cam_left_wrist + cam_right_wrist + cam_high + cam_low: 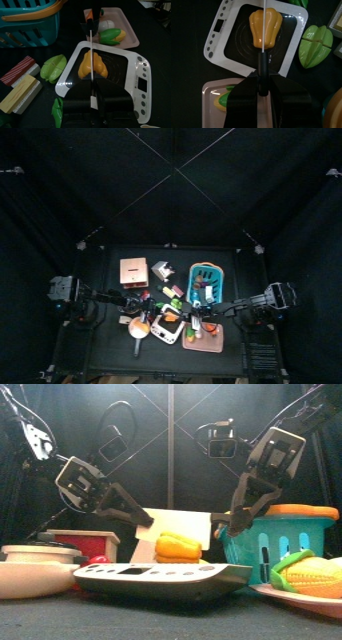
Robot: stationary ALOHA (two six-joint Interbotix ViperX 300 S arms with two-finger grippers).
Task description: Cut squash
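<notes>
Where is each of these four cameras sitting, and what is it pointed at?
Top: high overhead, looking straight down at the table; both arms show.
Front: table height, looking level across; both arms hang behind.
Left wrist: on the left arm, over its claw.
Right wrist: on the right arm, over its claw.
All four show the yellow squash on the white scale.

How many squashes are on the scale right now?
1. The yellow squash lies uncut in the middle of the white scale, under the knife. No second squash shows, though the arms could hide a small piece.
</notes>
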